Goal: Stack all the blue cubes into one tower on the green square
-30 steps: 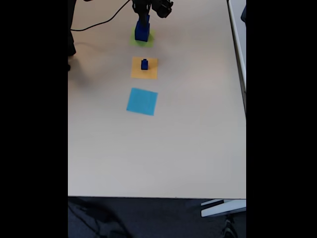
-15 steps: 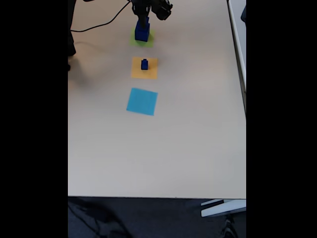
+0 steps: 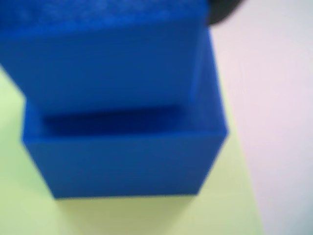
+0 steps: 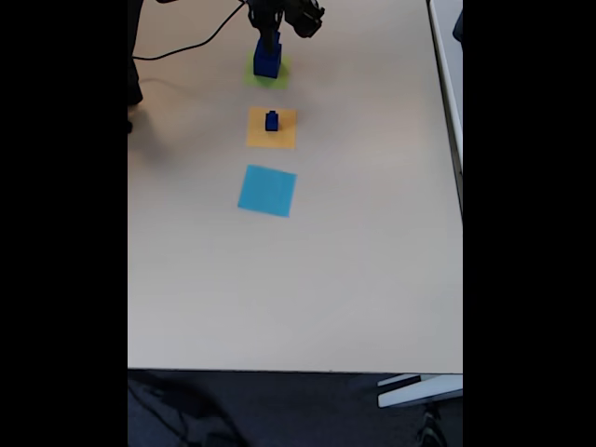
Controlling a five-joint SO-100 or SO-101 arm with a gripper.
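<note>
In the fixed view the gripper (image 4: 269, 28) hangs at the far end of the table (image 4: 372, 261), directly over the green square (image 4: 279, 76). On that square the tower (image 4: 267, 58) stands two cubes high. The wrist view shows it close up: a smaller upper cube (image 3: 102, 63) sits on a wider lower cube (image 3: 127, 161), pushed toward the far side so a strip of the lower cube's top shows along the near edge. The stack looks upright, with green paper on the left, near and right sides.

The gripper seems to be around or just above the upper cube, but the fingers are too dark and small in the fixed view, so I cannot tell whether it grips the cube or has let go.

What matters next is the remaining small cubes (image 4: 272, 120) on the orange square (image 4: 284, 138). They lie straight toward the near side from the gripper, on the same line as the light-blue square (image 4: 267, 190) beyond. They look like one tiny cube on another, though that is uncertain at this size.
</note>
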